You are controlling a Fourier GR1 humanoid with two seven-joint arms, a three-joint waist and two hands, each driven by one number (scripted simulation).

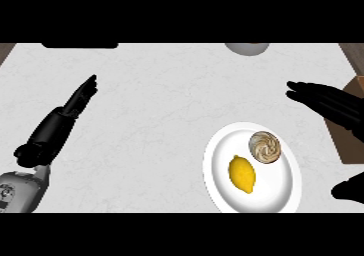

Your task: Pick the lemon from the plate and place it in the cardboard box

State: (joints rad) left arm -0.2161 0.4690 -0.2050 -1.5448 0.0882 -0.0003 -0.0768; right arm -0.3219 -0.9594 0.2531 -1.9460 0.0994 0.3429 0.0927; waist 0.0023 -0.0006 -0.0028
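A yellow lemon (242, 174) lies on a white plate (220, 183) at the lower right of the counter. Beside it on the same plate sits a round brown swirled pastry (264, 147). The cardboard box (352, 142) stands at the right edge, largely hidden behind my right hand. My right hand (334, 106) hovers above and to the right of the plate, fingers straight and pointing left, holding nothing. My left hand (76, 103) rests at the left side of the counter, fingers straight and pointing up, well away from the plate.
A grey round object (248, 48) shows partly at the counter's far edge. A dark object (80, 45) lies along the far edge at the left. Wooden surfaces border the white counter (155, 110) at both top corners.
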